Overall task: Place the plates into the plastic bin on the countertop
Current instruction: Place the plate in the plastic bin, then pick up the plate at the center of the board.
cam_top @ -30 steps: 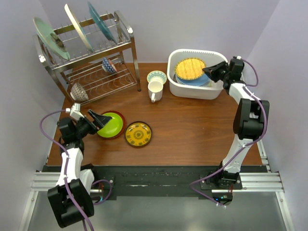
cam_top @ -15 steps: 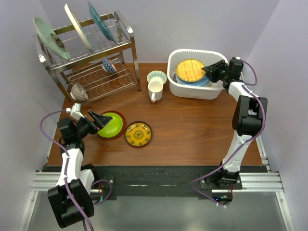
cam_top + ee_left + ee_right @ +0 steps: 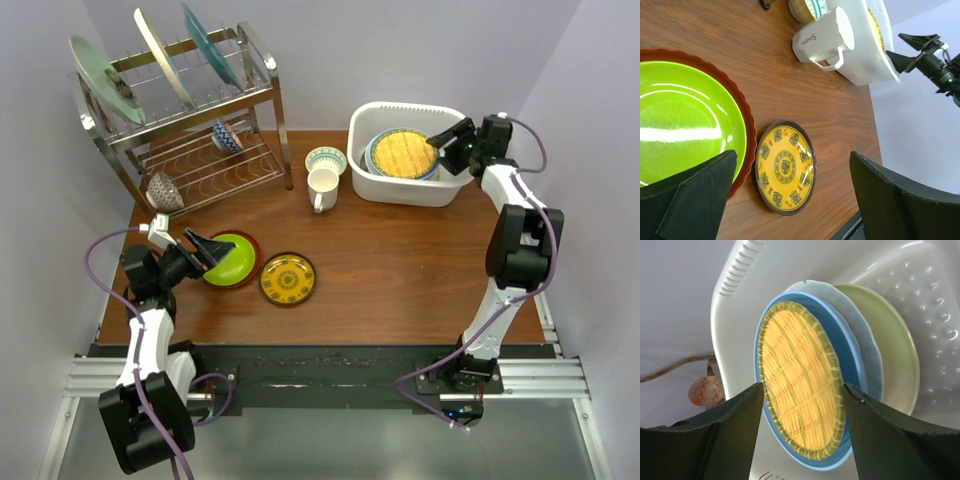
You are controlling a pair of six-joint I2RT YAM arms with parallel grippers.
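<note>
The white plastic bin [image 3: 400,191] stands at the back right of the countertop [image 3: 400,265]. Inside, a yellow woven plate [image 3: 404,154] lies on a blue-rimmed plate [image 3: 852,365] atop a pale plate and a green plate [image 3: 900,365]. My right gripper [image 3: 447,140] hovers open over the bin's right side; in its wrist view the woven plate [image 3: 800,385] sits free beyond the spread fingers. My left gripper [image 3: 200,245] is open beside the lime green plate [image 3: 232,258], which rests on a red-orange plate [image 3: 742,110]. A yellow patterned plate [image 3: 287,279] lies to their right.
A metal dish rack [image 3: 190,110] at the back left holds plates on edge and small bowls. A white mug [image 3: 322,188] and a small patterned bowl [image 3: 326,160] stand just left of the bin.
My right gripper has opened and let go of the yellow woven plate, which now lies flatter on the stack in the bin. The gripper drew back slightly right. The left arm is still.
</note>
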